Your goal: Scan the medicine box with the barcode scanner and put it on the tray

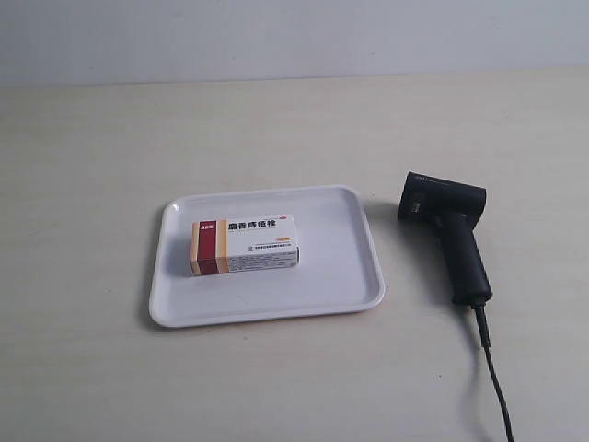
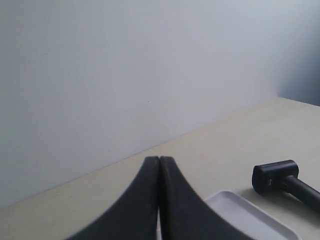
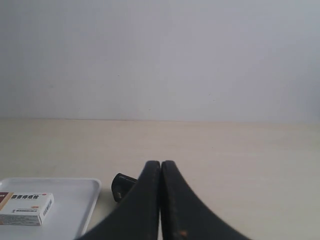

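Presently the small white cardboard medicine box point(image 1: 244, 247) lies flat inside the shallow white plastic tray point(image 1: 350, 276), black pistol-shaped scanner point(image 1: 451, 235) just beside that tray, both grippers point(image 2: 159, 165) point(image 3: 160, 167) closed, empty; box likely light, crushable, best pinched across long edges.

Left gripper point(image 2: 159, 165) and right gripper point(image 3: 160, 167): smooth, curved, matte black fingers.

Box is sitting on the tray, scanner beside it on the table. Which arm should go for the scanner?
Probably the right gripper: its view shows the barcode scanner just ahead, nearly centred. From the left gripper, it lies well off to one side.
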`<move>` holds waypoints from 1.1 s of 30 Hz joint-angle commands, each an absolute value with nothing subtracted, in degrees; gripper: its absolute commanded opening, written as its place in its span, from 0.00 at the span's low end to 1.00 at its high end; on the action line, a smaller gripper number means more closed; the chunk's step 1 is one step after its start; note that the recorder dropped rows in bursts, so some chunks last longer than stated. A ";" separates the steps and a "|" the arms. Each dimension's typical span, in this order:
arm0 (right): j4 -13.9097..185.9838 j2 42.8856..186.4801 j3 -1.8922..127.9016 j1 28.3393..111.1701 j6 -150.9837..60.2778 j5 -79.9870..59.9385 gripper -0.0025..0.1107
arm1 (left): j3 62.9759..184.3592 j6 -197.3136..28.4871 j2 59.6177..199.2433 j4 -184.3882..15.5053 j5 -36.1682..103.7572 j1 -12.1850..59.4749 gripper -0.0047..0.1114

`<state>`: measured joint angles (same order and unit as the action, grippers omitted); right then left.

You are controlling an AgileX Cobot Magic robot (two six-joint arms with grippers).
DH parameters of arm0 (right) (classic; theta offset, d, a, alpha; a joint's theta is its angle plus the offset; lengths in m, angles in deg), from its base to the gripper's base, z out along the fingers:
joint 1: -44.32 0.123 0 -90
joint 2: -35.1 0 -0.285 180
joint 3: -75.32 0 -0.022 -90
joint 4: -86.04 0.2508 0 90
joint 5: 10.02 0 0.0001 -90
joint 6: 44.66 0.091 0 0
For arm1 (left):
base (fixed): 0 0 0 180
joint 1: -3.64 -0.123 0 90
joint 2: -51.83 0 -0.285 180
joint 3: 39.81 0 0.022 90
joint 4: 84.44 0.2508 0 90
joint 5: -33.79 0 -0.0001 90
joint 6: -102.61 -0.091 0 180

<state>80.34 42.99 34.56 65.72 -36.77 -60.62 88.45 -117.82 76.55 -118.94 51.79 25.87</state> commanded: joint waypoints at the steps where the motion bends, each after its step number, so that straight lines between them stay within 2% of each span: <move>1: 80.42 42.89 34.37 65.63 -36.69 -60.73 0.02 | 88.30 -117.77 76.29 -118.81 51.43 25.60 0.04; 7: 80.42 42.89 34.37 65.63 -36.69 -60.73 0.02 | 88.30 -120.74 76.29 -110.92 51.43 25.60 0.04; 15: 80.42 42.89 34.37 65.63 -36.69 -60.73 0.02 | 88.30 -121.10 75.64 -110.13 51.53 25.12 0.04; 24: 80.53 42.89 34.37 65.63 -36.68 -60.73 0.02 | 86.53 -109.80 65.72 -113.52 58.10 9.01 0.04; 28: 80.53 42.89 34.37 65.63 -36.68 -60.73 0.02 | 82.20 -109.80 60.60 -112.46 58.21 5.93 0.04; 33: 80.51 42.89 34.37 65.63 -36.68 -60.85 0.02 | 76.13 -109.80 59.62 -111.64 56.59 5.42 0.04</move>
<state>80.34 42.99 34.56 65.72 -36.77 -60.84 78.78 -110.16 59.89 -111.92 57.75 5.57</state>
